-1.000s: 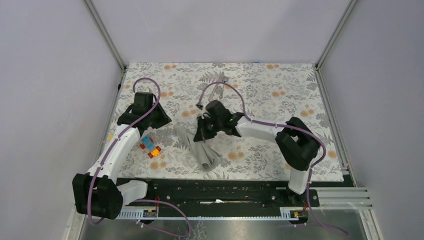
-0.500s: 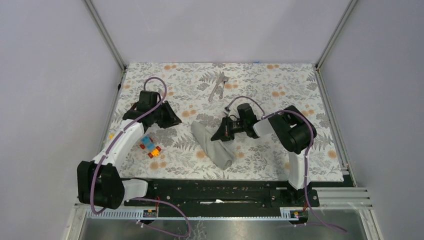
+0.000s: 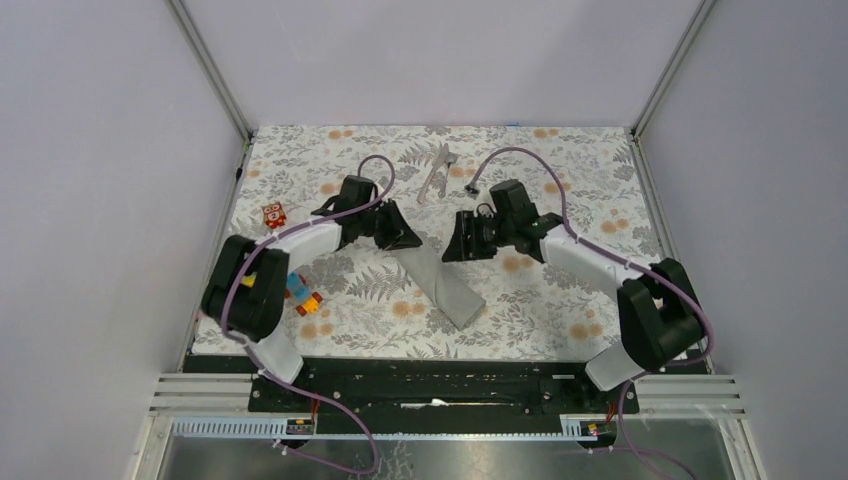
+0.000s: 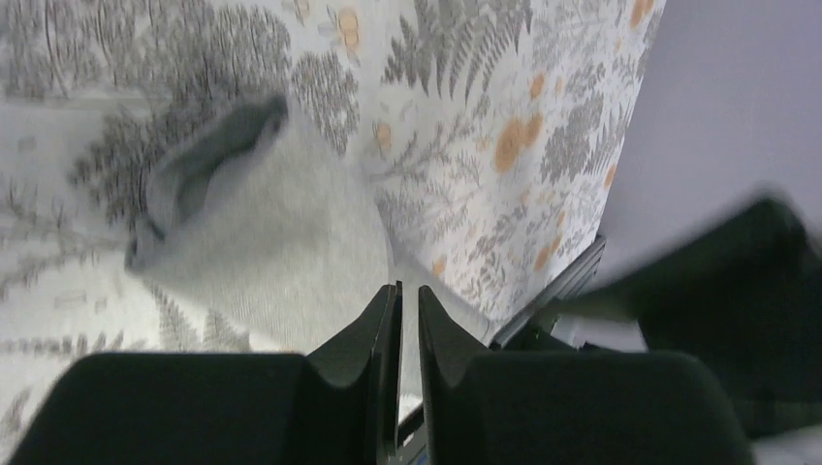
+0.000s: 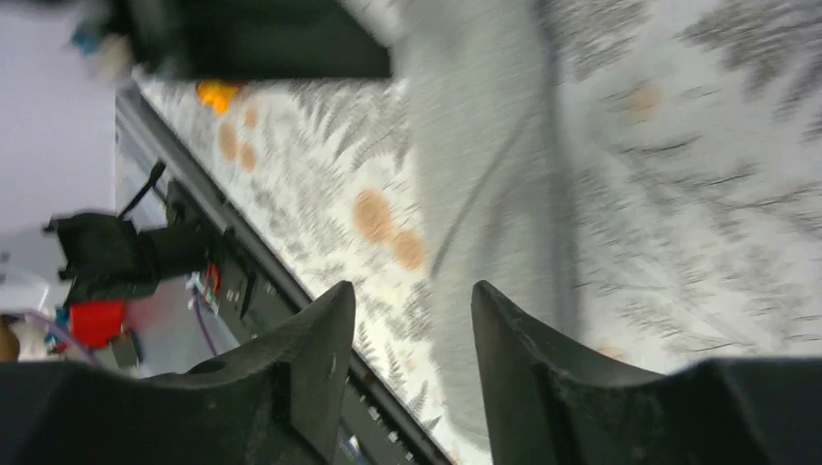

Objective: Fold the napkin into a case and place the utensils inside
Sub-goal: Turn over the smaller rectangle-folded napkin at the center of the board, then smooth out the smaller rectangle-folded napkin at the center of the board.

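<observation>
Grey case [image 3: 445, 282] lying slantwise on table [image 3: 560, 300]; left gripper [image 3: 404, 240] pressed nearly together, empty, at its far end; right gripper [image 3: 450, 248] spread just beside; utensils [image 3: 437, 172] beyond, well apart.

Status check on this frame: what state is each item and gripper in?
Napkin: folded into a narrow pouch, lying flat, one end gaping open.
Cutlery: loose on the tablecloth, outside the napkin.
Left gripper: shut, nothing seen between the fingers.
Right gripper: open, empty.
</observation>
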Robot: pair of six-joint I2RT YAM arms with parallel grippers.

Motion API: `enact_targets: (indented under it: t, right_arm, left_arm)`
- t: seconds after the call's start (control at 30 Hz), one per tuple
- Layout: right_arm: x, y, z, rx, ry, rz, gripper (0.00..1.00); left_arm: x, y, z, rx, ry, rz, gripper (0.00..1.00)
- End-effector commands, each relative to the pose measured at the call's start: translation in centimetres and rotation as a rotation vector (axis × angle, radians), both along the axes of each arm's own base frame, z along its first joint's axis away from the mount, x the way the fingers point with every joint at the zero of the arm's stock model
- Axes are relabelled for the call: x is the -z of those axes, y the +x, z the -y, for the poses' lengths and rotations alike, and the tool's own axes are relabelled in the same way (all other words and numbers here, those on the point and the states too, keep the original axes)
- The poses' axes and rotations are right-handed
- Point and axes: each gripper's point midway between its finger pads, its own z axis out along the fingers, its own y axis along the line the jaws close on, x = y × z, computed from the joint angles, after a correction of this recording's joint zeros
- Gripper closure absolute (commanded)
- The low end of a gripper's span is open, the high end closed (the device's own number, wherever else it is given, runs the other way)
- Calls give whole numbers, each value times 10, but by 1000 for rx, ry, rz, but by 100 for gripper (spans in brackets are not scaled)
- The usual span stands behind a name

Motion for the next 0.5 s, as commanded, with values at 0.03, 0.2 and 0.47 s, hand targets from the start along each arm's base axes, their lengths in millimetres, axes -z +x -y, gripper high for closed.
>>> enact_targets:
  t: [0.03, 0.2, 0.47]
  right_arm:
    - [28, -74, -7, -128, -53, -122, 55]
    - [78, -82, 29, -17, -207, -128, 71]
    - [65, -63, 70, 84, -446, 2, 70]
  left_arm:
    - [6, 43, 19, -16, -46, 48, 88]
    - [67, 53, -1, -96, 116, -38, 93]
    - [43, 50, -3, -40, 162, 21, 85]
